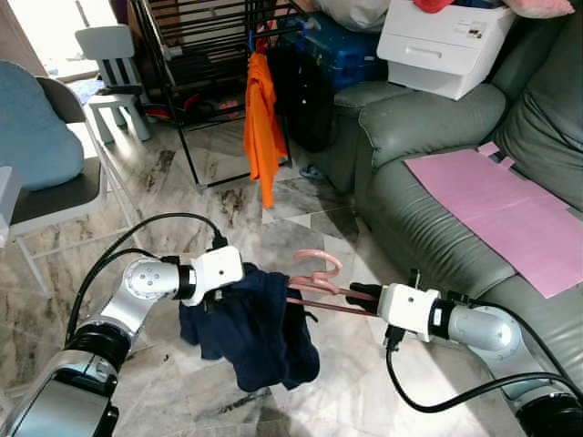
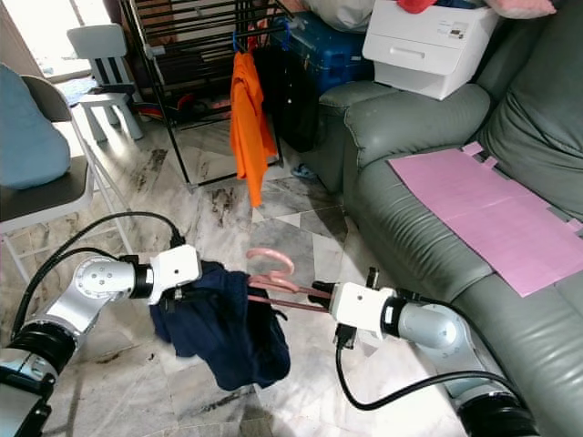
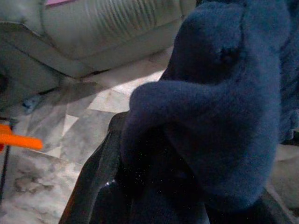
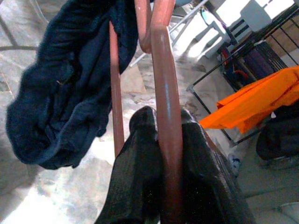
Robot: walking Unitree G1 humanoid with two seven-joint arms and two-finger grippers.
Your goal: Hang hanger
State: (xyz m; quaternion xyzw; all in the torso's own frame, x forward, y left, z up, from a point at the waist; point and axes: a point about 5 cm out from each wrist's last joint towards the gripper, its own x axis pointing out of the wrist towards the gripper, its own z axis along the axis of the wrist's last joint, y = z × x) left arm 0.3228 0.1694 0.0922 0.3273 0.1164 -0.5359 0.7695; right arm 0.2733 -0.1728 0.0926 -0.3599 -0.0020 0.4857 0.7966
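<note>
the right gripper is clamped on a bar of the pink hanger, its 2 fingers pressed tight on either side. the hanger is held low above the marble floor, hook up, with a navy garment draped on its far end. the left gripper grips that garment; cloth bunches between its fingers, hiding how far they part. the rack with an orange shirt stands well apart, beside the sofa.
</note>
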